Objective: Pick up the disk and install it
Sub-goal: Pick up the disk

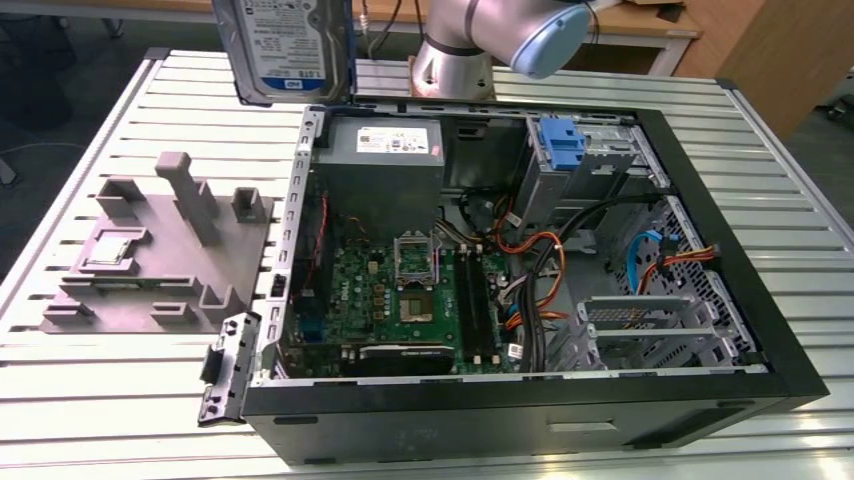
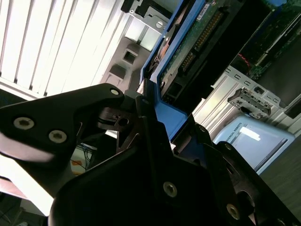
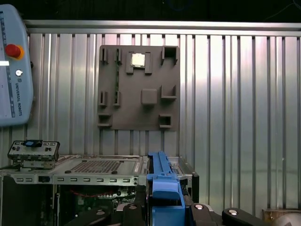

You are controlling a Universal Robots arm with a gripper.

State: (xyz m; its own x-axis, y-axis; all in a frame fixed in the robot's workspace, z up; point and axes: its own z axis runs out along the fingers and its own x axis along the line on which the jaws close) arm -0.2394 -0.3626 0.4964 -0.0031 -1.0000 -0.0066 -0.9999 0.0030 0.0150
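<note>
claw (image 3: pixel 164 208): clamped shut on the blue-bracketed edge of the disk (image 1: pixel 283 45) | disk: held upright in the air, clear of the table (image 1: pixel 107 420), label toward the exterior camera, by the far corner of the open PC case (image 1: pixel 534 420) on the exterior view's left | grey fixture block (image 1: pixel 160 255): on the table beside the case

We see bright, even light from above in the exterior view: the slatted table (image 1: pixel 94 420) gleams pale along its ribs, while the open computer case (image 1: pixel 801 380) lies in soft shade inside. In the second wrist view the slats burn out to white, and the gripper (image 2: pixel 153 106) and the disk (image 2: pixel 207 28) it clamps stand dark against them. In the first wrist view we find streaky glare running down the table.
</note>
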